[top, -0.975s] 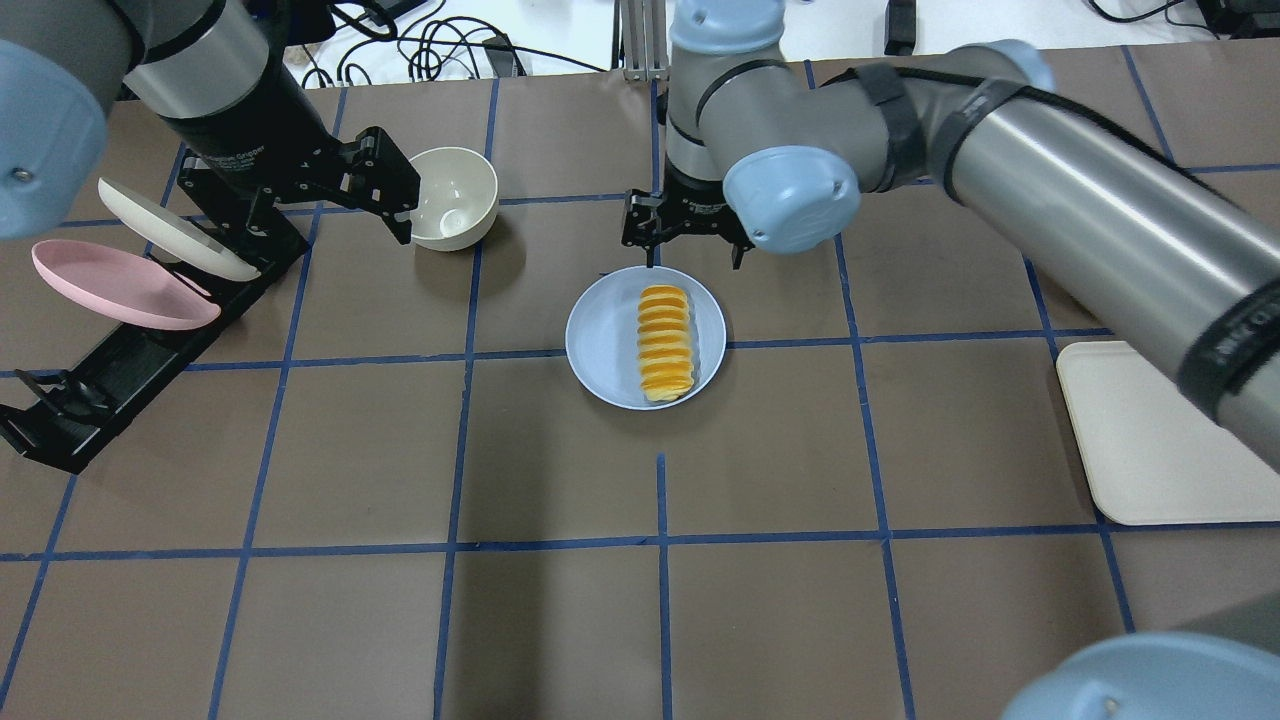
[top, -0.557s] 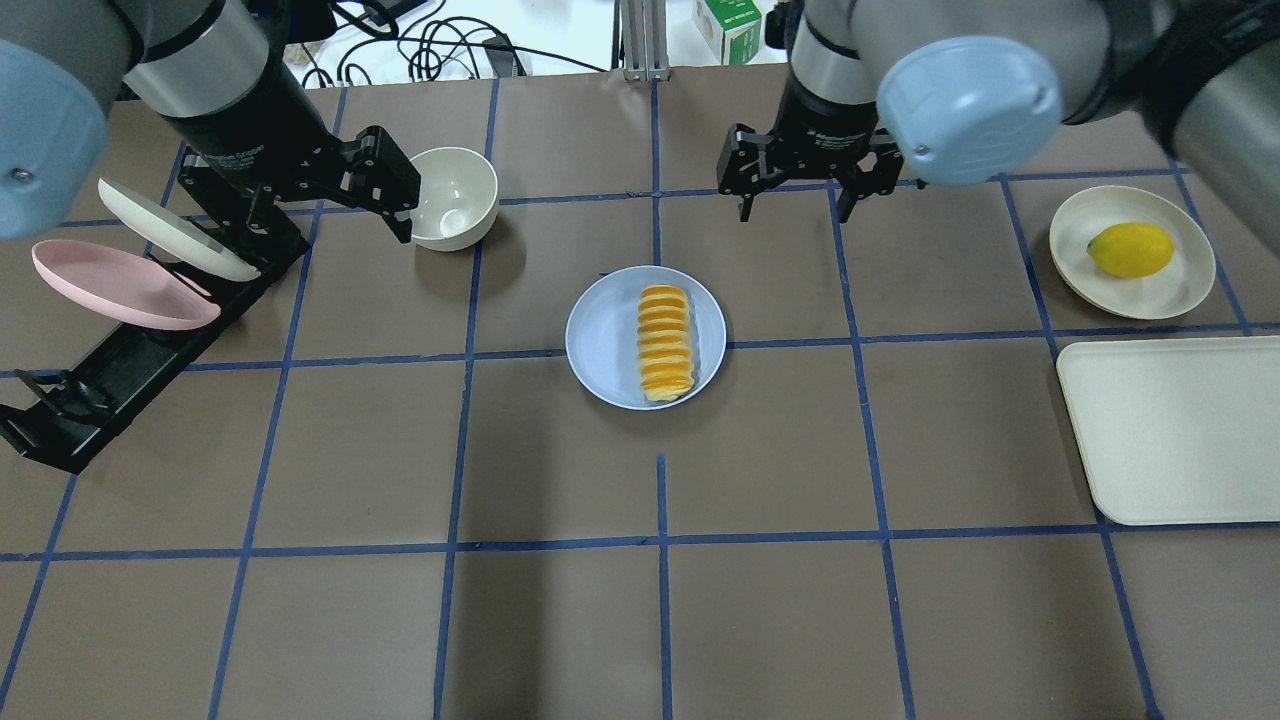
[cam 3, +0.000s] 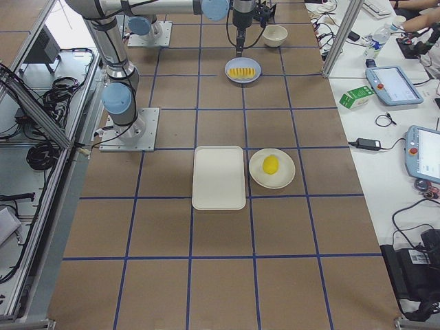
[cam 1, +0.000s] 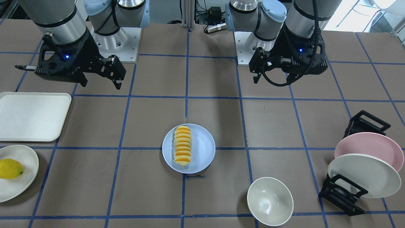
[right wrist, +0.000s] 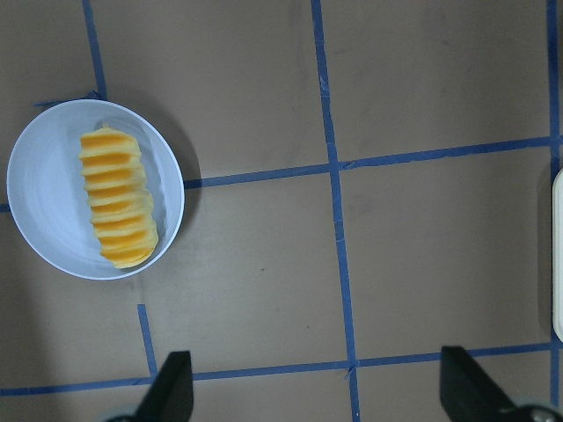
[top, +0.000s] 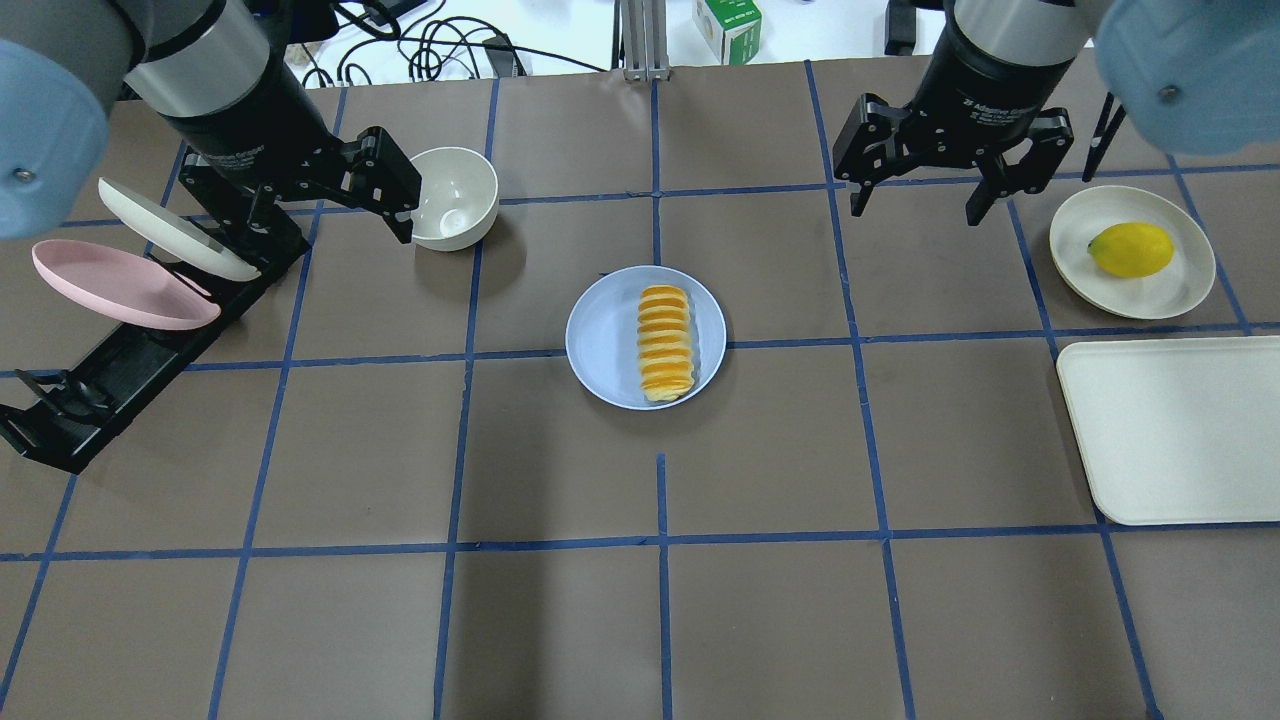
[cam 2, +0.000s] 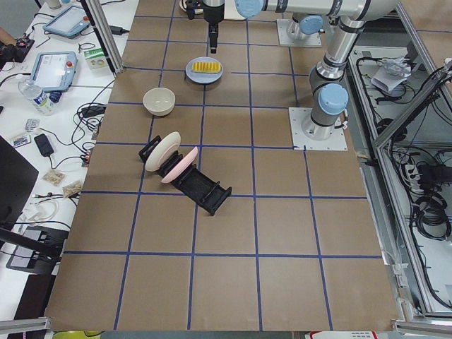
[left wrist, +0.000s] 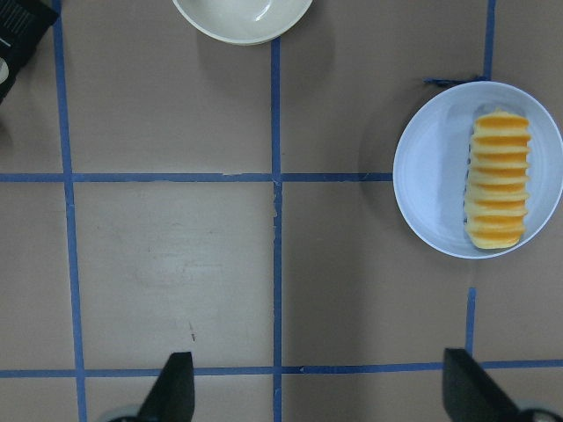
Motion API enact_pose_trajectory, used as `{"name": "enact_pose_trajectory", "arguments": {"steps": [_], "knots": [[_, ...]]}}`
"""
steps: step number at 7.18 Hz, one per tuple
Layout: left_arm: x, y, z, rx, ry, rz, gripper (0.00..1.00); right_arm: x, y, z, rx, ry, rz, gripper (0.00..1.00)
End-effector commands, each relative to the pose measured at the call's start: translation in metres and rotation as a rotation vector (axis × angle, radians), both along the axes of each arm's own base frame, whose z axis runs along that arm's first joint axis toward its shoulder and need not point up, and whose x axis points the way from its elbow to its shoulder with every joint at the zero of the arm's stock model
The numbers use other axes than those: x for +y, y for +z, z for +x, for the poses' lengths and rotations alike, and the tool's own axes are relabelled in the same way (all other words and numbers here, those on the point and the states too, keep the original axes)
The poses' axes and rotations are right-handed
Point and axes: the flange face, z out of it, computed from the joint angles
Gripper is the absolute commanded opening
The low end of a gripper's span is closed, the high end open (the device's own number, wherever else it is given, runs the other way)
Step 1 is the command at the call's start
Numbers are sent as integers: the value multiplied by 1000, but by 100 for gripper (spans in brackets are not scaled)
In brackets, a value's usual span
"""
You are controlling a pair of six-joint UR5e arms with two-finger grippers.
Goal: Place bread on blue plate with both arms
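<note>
On the blue plate (top: pixel 600 352) I see the bread (top: pixel 666 343) lying flat, my left gripper (left wrist: pixel 321 391) and right gripper (top: pixel 916 212) both spread wide, empty.

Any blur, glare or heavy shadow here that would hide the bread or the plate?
Overhead exterior: sharp, evenly lit, only a soft shadow beside the blue plate, the bread clear. Exterior front-facing: a small glare spot inside the white bowl. Both wrist views: table in focus, the dark fingertips at the bottom edge look soft.
</note>
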Motion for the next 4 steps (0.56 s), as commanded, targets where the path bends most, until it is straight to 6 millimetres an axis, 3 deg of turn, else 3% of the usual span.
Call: {"name": "enact_pose_trajectory", "arguments": {"steps": [1,2,4], "knots": [[0,0,0,0,-2,0,100,2,-1,-14,35,34,7,100],[0,0,0,0,-2,0,100,3,-15,-28,94,19,36,100],[0,0,0,0,-2,0,100,12,-12,-23,77,20,19,100]]}}
